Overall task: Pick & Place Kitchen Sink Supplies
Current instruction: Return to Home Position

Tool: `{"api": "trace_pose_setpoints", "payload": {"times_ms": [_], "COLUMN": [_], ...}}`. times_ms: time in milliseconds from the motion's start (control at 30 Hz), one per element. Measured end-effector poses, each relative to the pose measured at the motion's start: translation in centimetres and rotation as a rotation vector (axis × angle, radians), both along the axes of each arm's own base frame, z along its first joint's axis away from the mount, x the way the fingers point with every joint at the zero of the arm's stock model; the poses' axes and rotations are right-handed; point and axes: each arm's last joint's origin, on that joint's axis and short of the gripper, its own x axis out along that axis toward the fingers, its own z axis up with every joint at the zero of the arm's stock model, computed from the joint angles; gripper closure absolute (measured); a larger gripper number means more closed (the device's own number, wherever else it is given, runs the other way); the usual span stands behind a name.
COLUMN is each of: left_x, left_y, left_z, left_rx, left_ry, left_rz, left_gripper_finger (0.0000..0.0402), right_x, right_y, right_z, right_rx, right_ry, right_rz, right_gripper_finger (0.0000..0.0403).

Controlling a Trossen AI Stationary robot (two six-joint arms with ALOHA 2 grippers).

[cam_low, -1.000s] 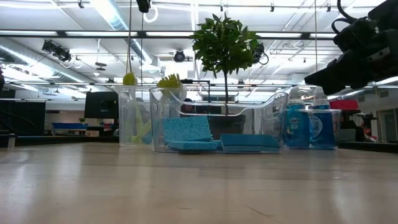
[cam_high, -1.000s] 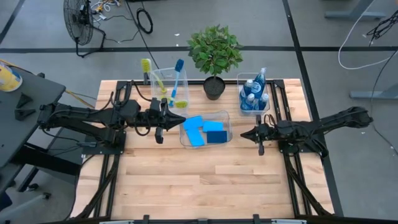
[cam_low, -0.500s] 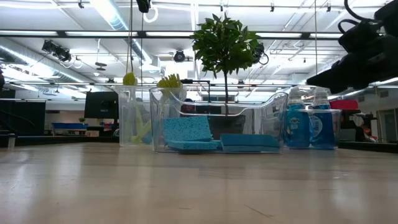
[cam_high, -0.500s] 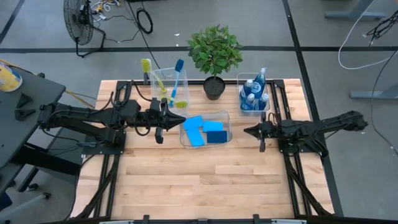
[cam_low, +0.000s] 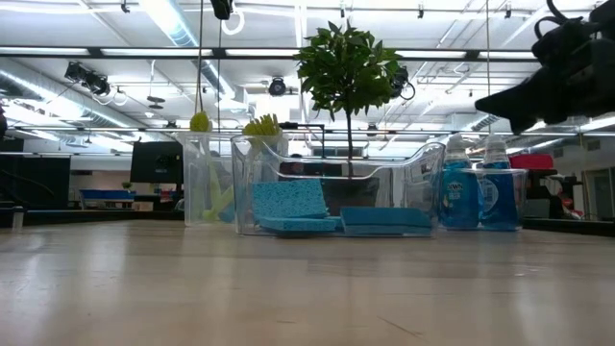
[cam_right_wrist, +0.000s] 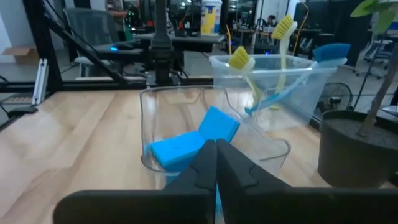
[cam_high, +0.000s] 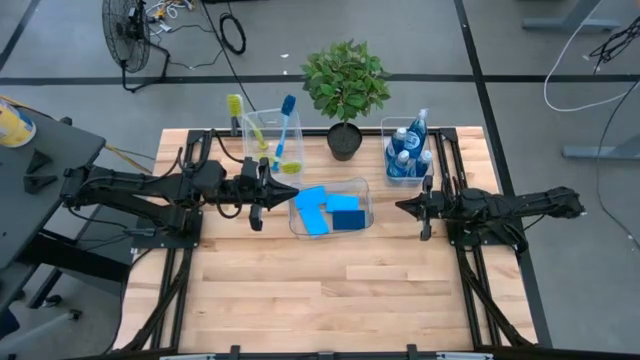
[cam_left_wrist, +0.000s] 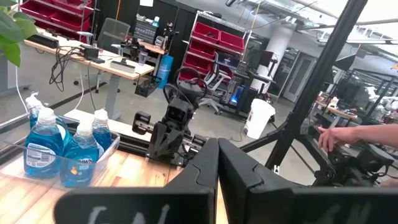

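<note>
Blue sponges [cam_high: 327, 210] lie inside the middle clear bin [cam_high: 362, 190], also seen in the low view as sponges [cam_low: 293, 207] and in the right wrist view [cam_right_wrist: 193, 143]. Three brushes [cam_high: 270, 135] stand in the far-left bin, heads up. Blue-liquid bottles [cam_high: 408, 155] stand in the far-right bin; the left wrist view shows these bottles [cam_left_wrist: 62, 152]. My left gripper [cam_high: 296, 191] hovers shut just left of the sponge bin. My right gripper [cam_high: 400, 208] hovers shut to that bin's right, above the table.
A potted plant [cam_high: 345, 90] stands at the far edge between the brush bin and the bottle bin. The near half of the wooden table [cam_high: 330, 300] holds nothing. A person's hand [cam_left_wrist: 339, 134] shows in the room beyond.
The right arm has drawn back toward the table's right edge, its gripper moving away from the sponge bin and rising in the low view. Its fingers stay shut. The left arm and all supplies have kept still.
</note>
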Motion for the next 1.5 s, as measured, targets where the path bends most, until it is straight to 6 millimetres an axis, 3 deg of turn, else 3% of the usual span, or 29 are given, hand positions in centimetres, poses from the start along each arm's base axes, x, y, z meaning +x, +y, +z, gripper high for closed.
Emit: {"api": "trace_pose_setpoints", "payload": {"times_ms": [967, 1300, 1500], "left_x": [0.00, 0.00, 0.00], "left_y": [0.00, -0.01, 0.00], "left_z": [0.00, 0.00, 0.00], "left_rx": [0.000, 0.000, 0.000], "left_ry": [0.000, 0.000, 0.000], "left_rz": [0.000, 0.000, 0.000], "left_gripper_finger": [0.0387, 0.0387, 0.0387], "right_x": [-0.74, -0.71, -0.71], "right_y": [-0.53, -0.52, -0.52], "right_z": [0.65, 0.62, 0.62], "right_rx": [0.045, 0.228, 0.226], "right_ry": [-0.090, -0.098, -0.098], "right_rz": [0.134, 0.129, 0.128], "right_gripper_finger": [0.0394, 0.0394, 0.0394]}}
